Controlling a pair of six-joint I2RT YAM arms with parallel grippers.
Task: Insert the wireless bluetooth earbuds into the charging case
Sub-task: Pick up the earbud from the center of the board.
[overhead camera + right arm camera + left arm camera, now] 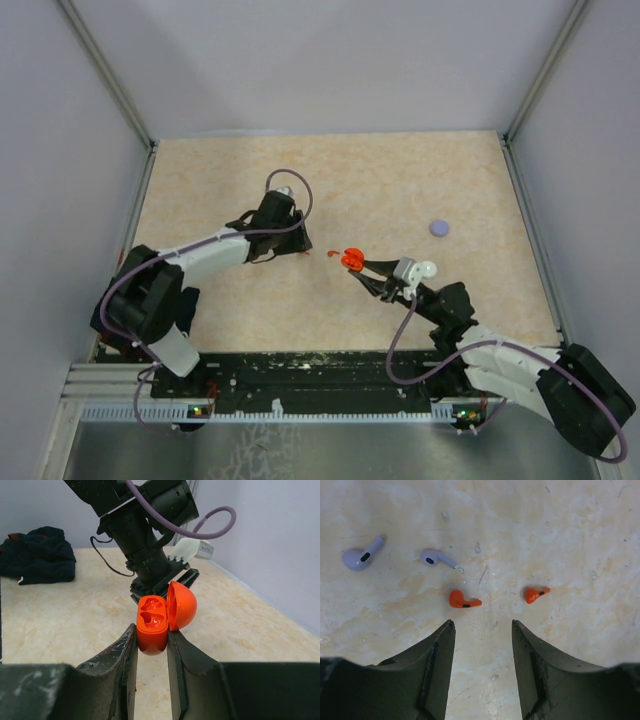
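Observation:
My right gripper (151,631) is shut on the red charging case (152,622), held above the table with its lid hinged open to the right and both sockets empty; the case shows red in the top view (352,261). My left gripper (483,624) is open and empty, low over the table. Just beyond its fingertips lie two red earbuds, one (463,600) ahead of the left finger and one (536,594) to the right. Two greyish-purple earbuds (361,556) (436,558) lie farther left. White earbuds are out of view.
A greyish-purple round disc (439,228) lies on the table at the right. A white round piece (283,189) shows beyond the right arm's wrist. Grey walls close in the beige table (400,180) on three sides. A dark cloth heap (37,555) lies far left in the right wrist view.

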